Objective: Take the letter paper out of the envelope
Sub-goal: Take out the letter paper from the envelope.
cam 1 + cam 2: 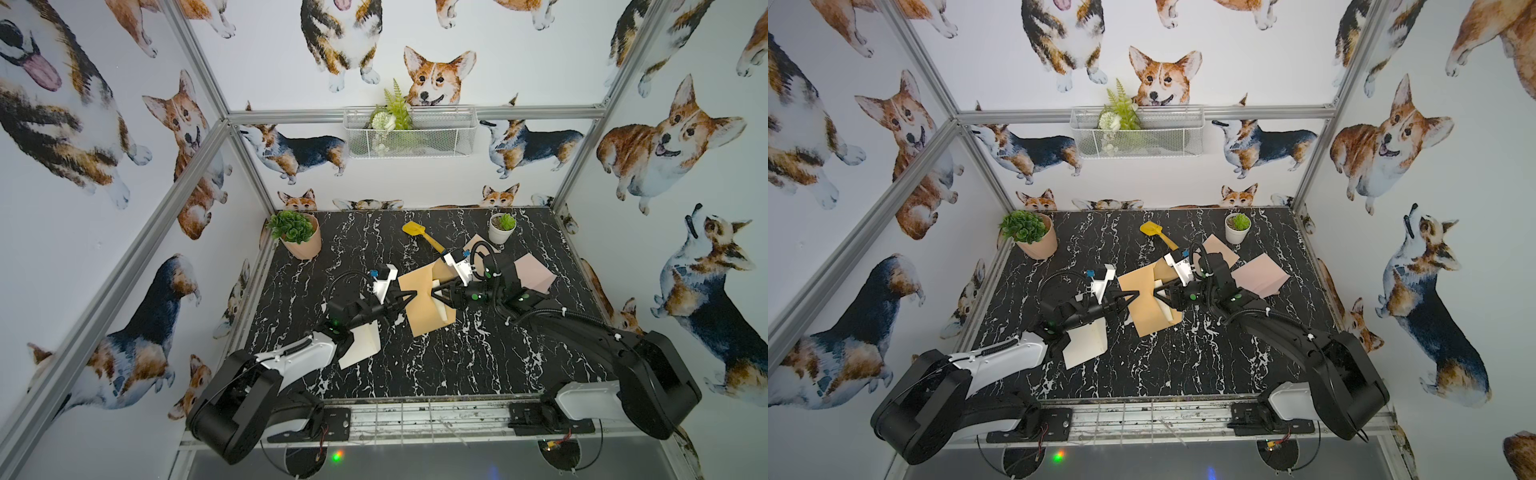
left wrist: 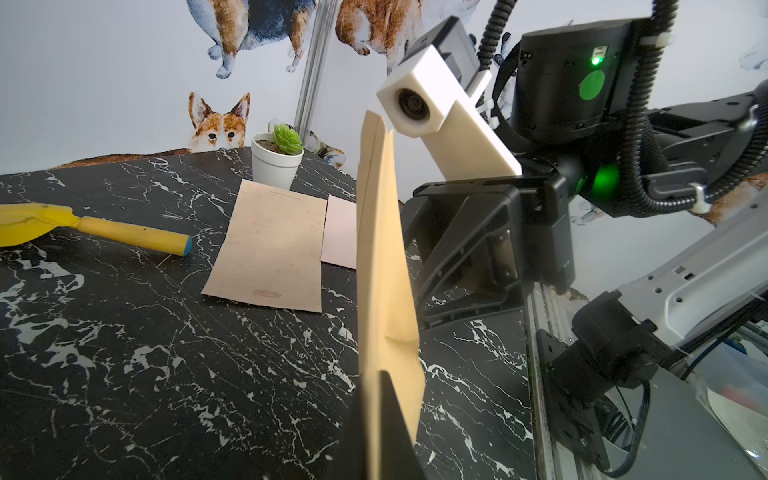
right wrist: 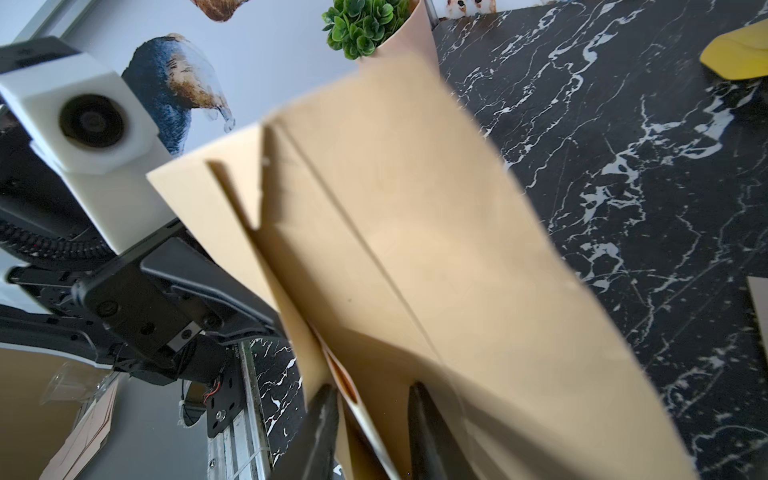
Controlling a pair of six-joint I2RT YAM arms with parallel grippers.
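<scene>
Found lifted clear of the black white-veined marble tabletop [image 1: 457, 365], at the centre of both top views: a flat tan kraft-paper envelope [image 1: 419, 309], hung between the two arms. Found clenched tight on its left-hand edge: the left gripper [image 1: 409, 296], with the envelope running edge-on up the middle of the left wrist view. Found at the envelope's open mouth, lower centre of the right wrist view: the right gripper [image 3: 372, 401], jaws parted, black fingers [image 3: 322, 419] standing either side of a cream letter paper [image 3: 360, 409] with a reddish printed mark. No firm pinch on that sheet confirmed. Judged almost wholly inside the envelope, with only a narrow edge showing at the mouth. Assessed as early to middle stage. Done, going by the present lie of things: envelope raised, steadied and presented; mouth opened; sheet located and straddled. Outstanding: closing on the sheet, drawing it fully clear against the left-hand hold, and setting it down. Also recorded on the tabletop, none in play: a flat tan printed sheet [image 2: 270, 245] at centre of the left wrist view, a pale pink envelope [image 1: 536, 276] right of centre, a cream folded paper [image 1: 363, 345] partly under the left arm, a yellow plastic toy shovel [image 1: 417, 232] above centre. Unable to tell whether any of these belongs to the envelope in hand.
</scene>
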